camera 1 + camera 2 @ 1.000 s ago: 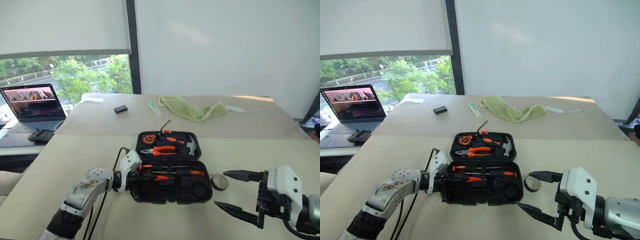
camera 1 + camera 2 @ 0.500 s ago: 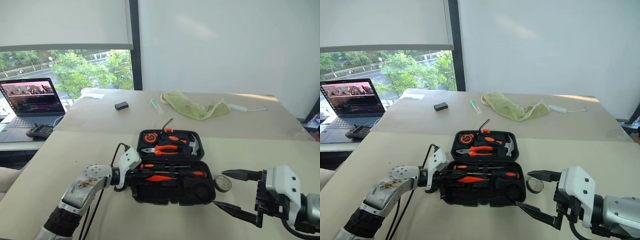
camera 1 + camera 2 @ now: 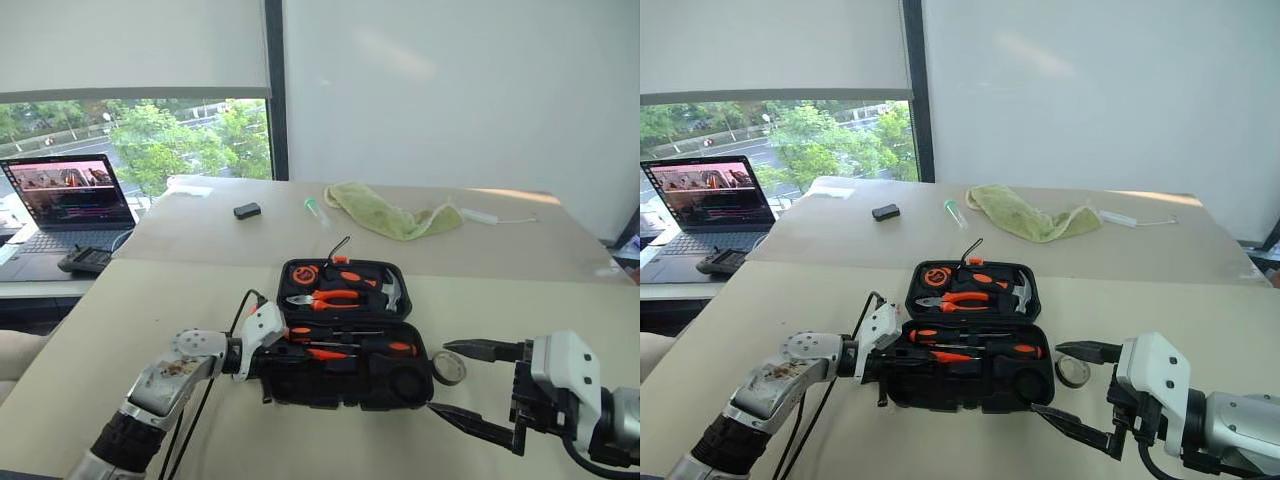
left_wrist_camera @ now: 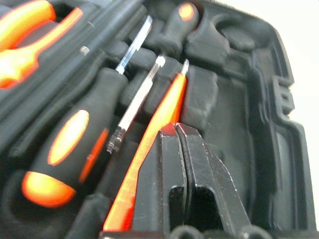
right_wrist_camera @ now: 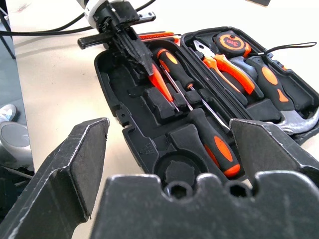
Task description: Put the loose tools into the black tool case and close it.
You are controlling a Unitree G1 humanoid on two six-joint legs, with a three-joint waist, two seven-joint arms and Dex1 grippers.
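Observation:
The black tool case [image 3: 411, 381] lies open on the table in front of me. Its near half holds two orange-and-black screwdrivers [image 5: 215, 143] [image 5: 174, 62] and an orange pen-like tool with a thin metal tip. My left gripper [image 4: 175, 130] is shut at the case's left end, its tips resting along the pen-like tool with nothing between the fingers. My right gripper [image 3: 440, 377] stands open just right of the case. The small tape roll [image 3: 447, 367] lies on the table between its fingers and the case's right end.
The lid half holds pliers [image 3: 335, 298], a round tape measure [image 3: 300, 275] and a hammer [image 3: 390, 290]. Farther back lie a green cloth [image 3: 395, 215], a small black box [image 3: 246, 210] and a small tube [image 3: 313, 207]. A laptop [image 3: 70, 195] stands at the far left.
The head view has shifted slightly. My left wrist has rolled a little over the orange pen-like tool. The right gripper has stayed in place, still open.

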